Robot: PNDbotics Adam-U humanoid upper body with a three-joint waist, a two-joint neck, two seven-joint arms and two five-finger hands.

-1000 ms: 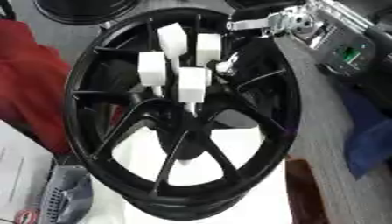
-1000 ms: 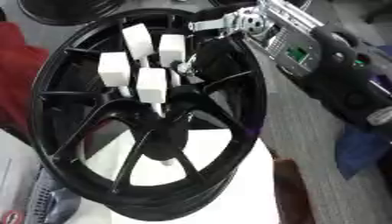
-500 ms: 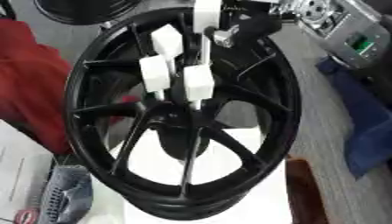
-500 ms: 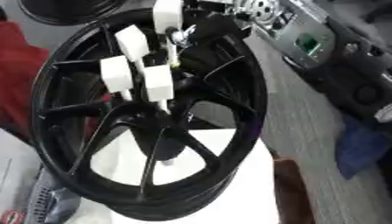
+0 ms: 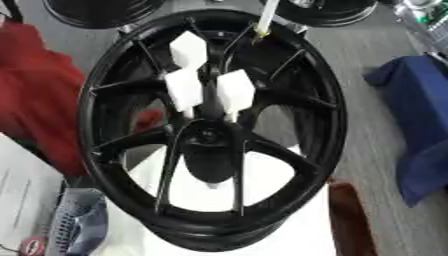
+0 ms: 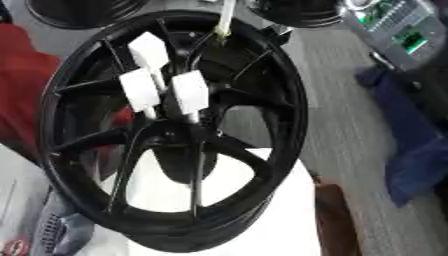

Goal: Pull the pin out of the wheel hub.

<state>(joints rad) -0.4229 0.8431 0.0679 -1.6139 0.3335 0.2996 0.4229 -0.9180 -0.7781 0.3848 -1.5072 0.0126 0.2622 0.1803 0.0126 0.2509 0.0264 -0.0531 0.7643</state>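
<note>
Black and glossy, the wheel hub fills the middle of both views, standing on a white surface at the lower centre. We see three white blocks clustered on the spokes just above the hub's centre: one higher up toward the upper left of the cluster, two side by side below it. A fourth white piece, a slim pin, stands apart at the top centre of the frame, running from the upper edge down to the inner side of the rim, where its yellowish lower tip sits at or just over the rim; we cannot tell whether it touches.

We find the fingers of neither of our hands in either view, so we cannot say how they stand, nor whether anything grips the pin above the frame's top edge.

Around the rim, a red cloth presses close on the left side, and a blue cloth lies on grey floor to the right, apart from the wheel. Two more dark wheels show along the top edge. Our right hand, grey with a green part, sits in the upper right of the right eye view. Grey floor between wheel and blue cloth lies bare.
</note>
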